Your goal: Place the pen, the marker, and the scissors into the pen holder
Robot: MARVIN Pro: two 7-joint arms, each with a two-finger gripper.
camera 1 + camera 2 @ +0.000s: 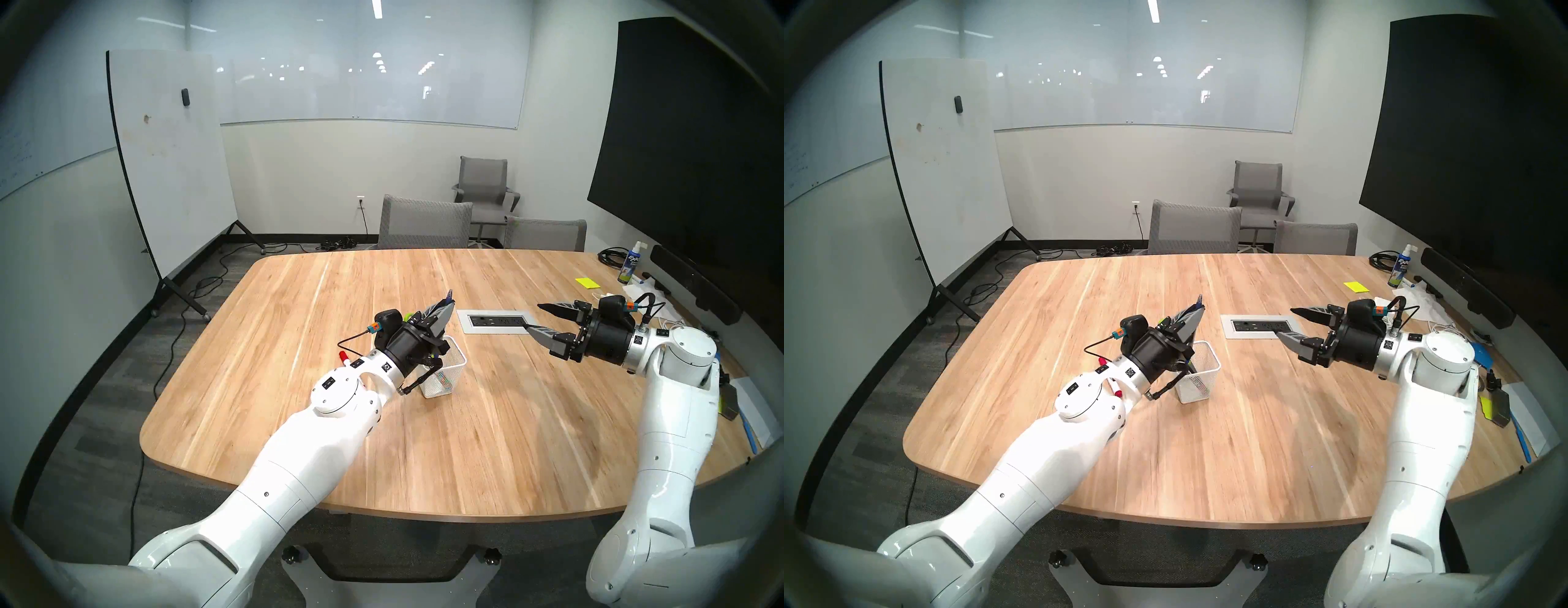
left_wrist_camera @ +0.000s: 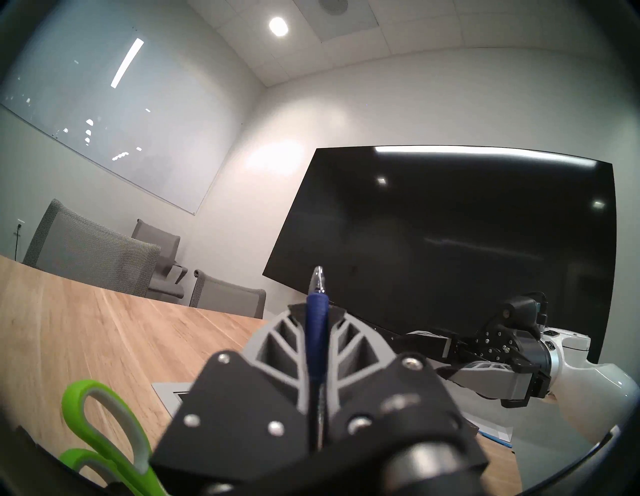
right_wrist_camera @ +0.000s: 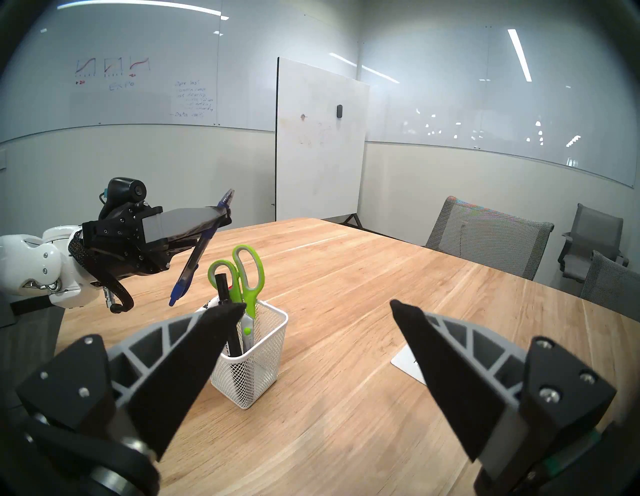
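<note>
The left gripper (image 3: 221, 216) has its jaws clenched on the pen (image 3: 194, 263), pinching it near the tip end so the long barrel hangs down at a slant, clip end lowest. That lower end hovers just above and to the side of the pen holder (image 3: 256, 374), not yet over its mouth. The holder stands upright on the counter (image 3: 346, 398) and already carries the scissors (image 3: 247, 277), blades down with the green loops up, plus a black marker (image 3: 225, 301). The right gripper (image 3: 315, 311) waits well apart, jaws released and empty.

Judging from this, 2 of the 3 items are in and the pen is the last.

Risks from here:
1. The pen is held far from its middle and tilted, so its low end could strike the mesh rim or the marker and lever the pen out of the grip.
2. The holder is light and top-heavy with the scissors; a sideways push from the pen or the wrist could tip or slide it.
3. The scissor loops and the marker crowd the near side of the opening, so a release off-centre could leave the pen resting across them or falling onto the counter.
</note>
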